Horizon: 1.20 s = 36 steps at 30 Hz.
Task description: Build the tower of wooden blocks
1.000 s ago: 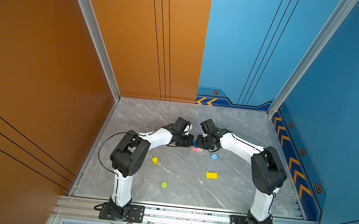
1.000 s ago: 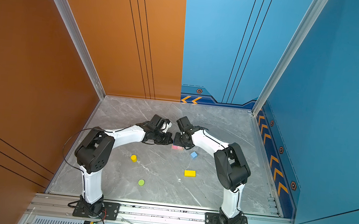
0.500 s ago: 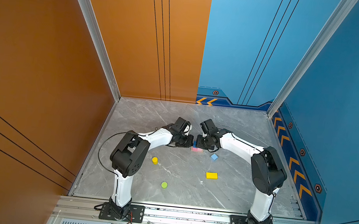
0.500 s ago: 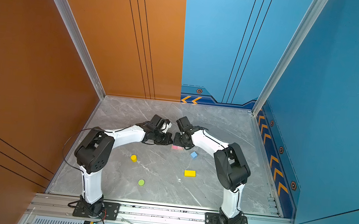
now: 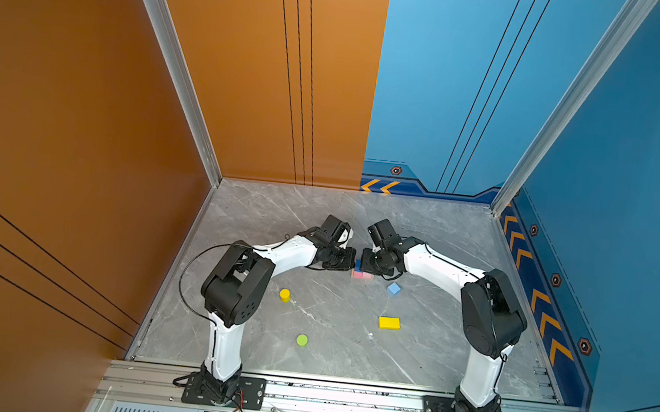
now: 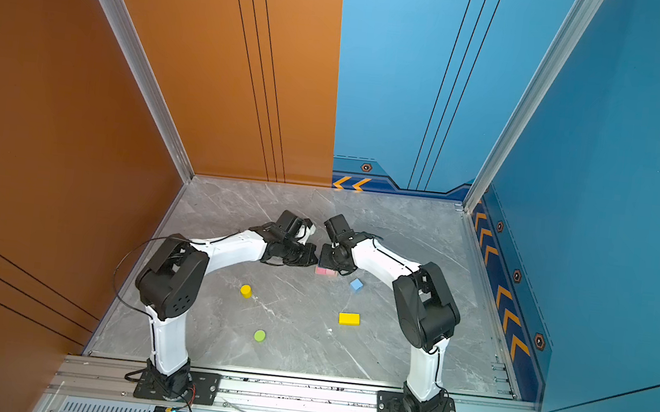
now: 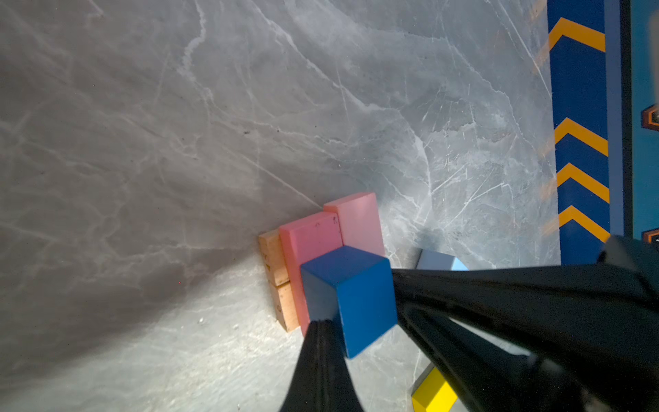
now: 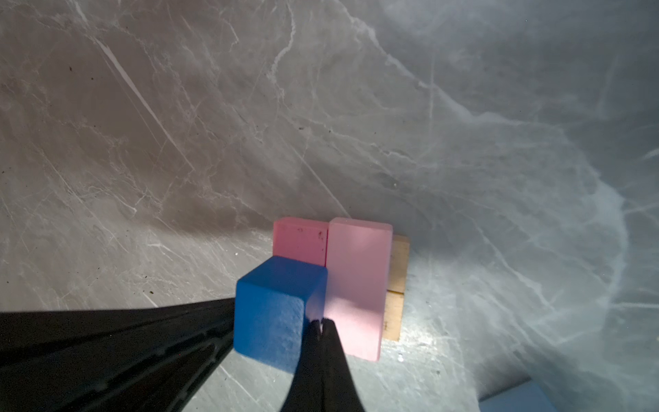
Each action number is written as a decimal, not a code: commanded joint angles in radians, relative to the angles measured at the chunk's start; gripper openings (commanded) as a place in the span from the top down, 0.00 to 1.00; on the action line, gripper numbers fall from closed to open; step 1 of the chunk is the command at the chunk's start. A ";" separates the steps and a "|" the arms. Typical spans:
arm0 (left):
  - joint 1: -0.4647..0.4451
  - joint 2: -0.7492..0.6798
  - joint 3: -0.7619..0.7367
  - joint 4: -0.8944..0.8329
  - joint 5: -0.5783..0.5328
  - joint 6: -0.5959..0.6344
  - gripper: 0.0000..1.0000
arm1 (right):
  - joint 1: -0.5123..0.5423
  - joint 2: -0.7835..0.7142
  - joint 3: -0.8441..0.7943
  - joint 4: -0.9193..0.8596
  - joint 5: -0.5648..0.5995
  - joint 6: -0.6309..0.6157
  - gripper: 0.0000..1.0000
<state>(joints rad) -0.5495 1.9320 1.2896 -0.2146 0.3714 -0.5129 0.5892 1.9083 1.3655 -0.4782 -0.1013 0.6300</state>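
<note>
A dark-blue cube (image 7: 351,296) stands on two pink bars (image 7: 310,242) laid side by side over two tan planks (image 7: 272,257); this small tower (image 5: 362,275) lies mid-table between both arms. My left gripper (image 7: 321,323) is shut, its tips against one side of the cube. From the opposite side my right gripper (image 8: 322,323), also shut, touches the cube (image 8: 274,310) beside the paler pink bar (image 8: 356,285). Neither holds anything. Loose on the table are a light-blue cube (image 5: 393,288), a yellow brick (image 5: 389,323), a yellow cylinder (image 5: 284,295) and a lime-green cylinder (image 5: 301,340).
The grey marble table (image 5: 345,363) is closed in by an orange wall on the left and a blue one on the right, with a half-orange, half-blue wall at the back. Both arm bases are bolted to the metal rail (image 5: 341,398) along the front edge.
</note>
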 commanded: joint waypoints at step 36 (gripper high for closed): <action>-0.010 -0.055 -0.031 -0.033 -0.023 0.022 1.00 | -0.012 0.037 0.006 0.015 0.026 0.014 0.98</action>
<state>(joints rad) -0.5510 1.9129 1.2755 -0.2279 0.3676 -0.5129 0.5823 1.9411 1.3655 -0.4778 -0.1013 0.6300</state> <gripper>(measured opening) 0.044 0.047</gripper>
